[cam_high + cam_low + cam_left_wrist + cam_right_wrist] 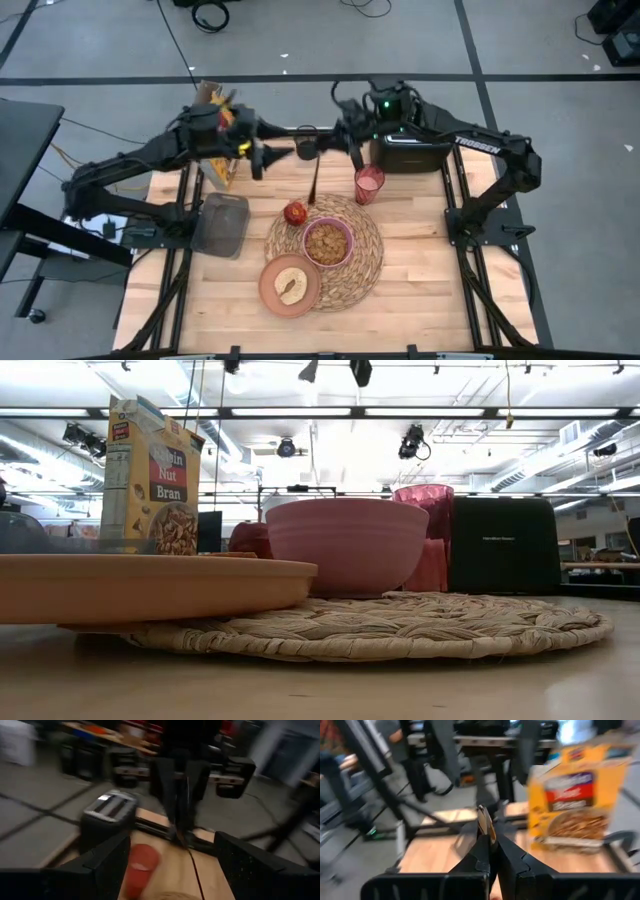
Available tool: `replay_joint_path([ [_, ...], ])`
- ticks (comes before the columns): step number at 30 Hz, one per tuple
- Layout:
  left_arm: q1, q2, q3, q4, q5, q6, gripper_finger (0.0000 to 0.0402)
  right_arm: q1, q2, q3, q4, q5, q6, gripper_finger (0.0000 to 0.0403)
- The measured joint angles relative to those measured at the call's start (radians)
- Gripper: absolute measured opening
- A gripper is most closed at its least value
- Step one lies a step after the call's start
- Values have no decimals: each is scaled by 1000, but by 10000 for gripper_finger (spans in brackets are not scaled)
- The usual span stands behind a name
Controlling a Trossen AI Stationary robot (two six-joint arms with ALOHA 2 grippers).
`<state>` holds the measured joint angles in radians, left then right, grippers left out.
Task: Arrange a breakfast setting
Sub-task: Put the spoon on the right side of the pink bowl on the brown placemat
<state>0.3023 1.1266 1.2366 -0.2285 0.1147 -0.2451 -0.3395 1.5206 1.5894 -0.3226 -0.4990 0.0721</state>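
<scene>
One cereal box (222, 160) across the table from toaster (407, 152).

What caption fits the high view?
Right claw holds spoon above placemat; bowl filled.

From table height my pink bowl (347, 545) hides part of the translucent pink cup (427, 530) and small red apple (250, 538); the salmon-brown plate (150, 585) runs off the edge. Both wrist views are motion-blurred; the cereal box (572, 802) lettering is unreadable.
</scene>
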Motion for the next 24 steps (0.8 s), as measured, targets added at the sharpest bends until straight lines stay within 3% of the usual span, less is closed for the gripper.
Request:
replay_joint_path([
  [4,-25,91,0,47,106,6,293,71,10,0,-60,18,-15,15],
  [10,-69,156,0,70,79,9,267,134,18,-2,-156,213,3,15],
  [14,-77,169,0,97,34,-6,221,149,18,-2,-208,300,15,15],
  [20,-76,196,1,106,-1,0,140,148,18,-2,-208,364,33,15],
  [24,-76,227,0,129,-7,3,110,149,18,-2,-209,369,31,15],
])
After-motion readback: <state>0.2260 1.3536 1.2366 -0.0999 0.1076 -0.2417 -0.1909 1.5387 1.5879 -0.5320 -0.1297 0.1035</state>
